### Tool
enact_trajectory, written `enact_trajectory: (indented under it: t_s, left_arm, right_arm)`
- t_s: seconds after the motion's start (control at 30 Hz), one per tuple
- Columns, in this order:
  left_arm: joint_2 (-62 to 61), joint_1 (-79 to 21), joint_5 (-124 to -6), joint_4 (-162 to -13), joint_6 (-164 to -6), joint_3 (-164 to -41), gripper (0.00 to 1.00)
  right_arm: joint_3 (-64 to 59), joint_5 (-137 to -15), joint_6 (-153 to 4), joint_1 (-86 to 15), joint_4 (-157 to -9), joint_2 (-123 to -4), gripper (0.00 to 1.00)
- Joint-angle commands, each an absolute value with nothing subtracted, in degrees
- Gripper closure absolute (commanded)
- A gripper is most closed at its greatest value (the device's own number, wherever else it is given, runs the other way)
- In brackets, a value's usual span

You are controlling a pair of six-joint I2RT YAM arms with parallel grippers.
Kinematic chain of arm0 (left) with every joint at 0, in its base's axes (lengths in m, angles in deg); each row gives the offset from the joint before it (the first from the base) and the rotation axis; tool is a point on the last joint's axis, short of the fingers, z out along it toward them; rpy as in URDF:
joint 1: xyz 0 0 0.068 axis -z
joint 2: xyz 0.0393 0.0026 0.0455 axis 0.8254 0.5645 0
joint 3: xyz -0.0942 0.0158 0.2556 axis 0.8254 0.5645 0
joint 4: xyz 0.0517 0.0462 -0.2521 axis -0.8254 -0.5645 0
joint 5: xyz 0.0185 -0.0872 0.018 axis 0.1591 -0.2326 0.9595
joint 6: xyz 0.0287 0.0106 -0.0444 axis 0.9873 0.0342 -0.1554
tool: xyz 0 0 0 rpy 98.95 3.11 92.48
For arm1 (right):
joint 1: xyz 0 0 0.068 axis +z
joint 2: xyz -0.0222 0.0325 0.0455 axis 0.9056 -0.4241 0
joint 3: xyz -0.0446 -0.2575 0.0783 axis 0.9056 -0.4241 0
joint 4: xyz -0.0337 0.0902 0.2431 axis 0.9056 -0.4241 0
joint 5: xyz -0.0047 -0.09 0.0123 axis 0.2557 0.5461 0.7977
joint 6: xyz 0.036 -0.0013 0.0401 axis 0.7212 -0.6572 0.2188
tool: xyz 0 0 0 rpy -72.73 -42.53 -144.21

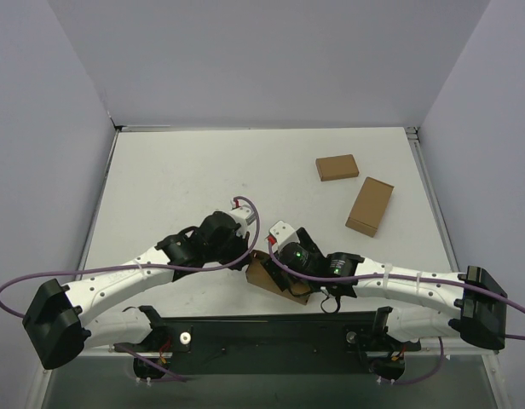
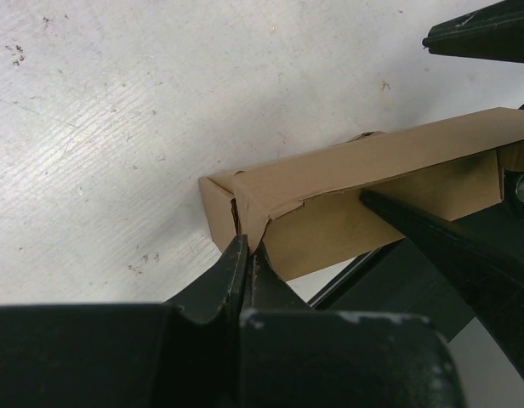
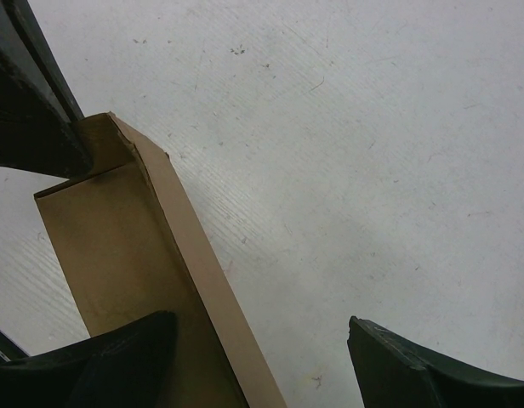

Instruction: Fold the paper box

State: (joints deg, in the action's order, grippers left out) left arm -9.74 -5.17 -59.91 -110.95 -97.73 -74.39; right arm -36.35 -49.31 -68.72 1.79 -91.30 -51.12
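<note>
At the table's point(image 1: 177, 179) near edge, your left gripper point(image 2: 245, 248) pinches the paper box point(image 2: 381, 166) corner, right gripper point(image 3: 262, 357) spread astride a raised wall; closing apparently remains.

Lab test cell: white table point(image 1: 203, 170) walled by grey panels point(image 1: 271, 60).

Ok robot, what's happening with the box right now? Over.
Left gripper pinched shut on paper box corner. Right gripper open, straddling its side wall. Partly folded. Two small boxes far off, nothing blocking.
</note>
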Motion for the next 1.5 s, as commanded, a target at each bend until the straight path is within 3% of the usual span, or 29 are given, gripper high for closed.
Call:
enact_trajectory:
  t_s: [0.0, 0.7, 1.47]
  left_arm:
    - [-11.58, -5.27, -58.47, -109.38, -95.94, -75.58, 1.00]
    - [-12.63, -4.48, -59.35, -106.04, -100.42, -68.21, 1.00]
    - [-13.69, -1.31, -48.10, -113.60, -100.07, -69.52, 1.00]
  right_arm:
    - [-38.27, -49.22, -68.75, 1.18, -95.27, -51.65, 0.16]
    - [-38.62, -48.78, -68.75, 0.57, -95.27, -51.12, 0.16]
    - [-38.44, -47.55, -66.82, 0.13, -97.21, -50.33, 0.20]
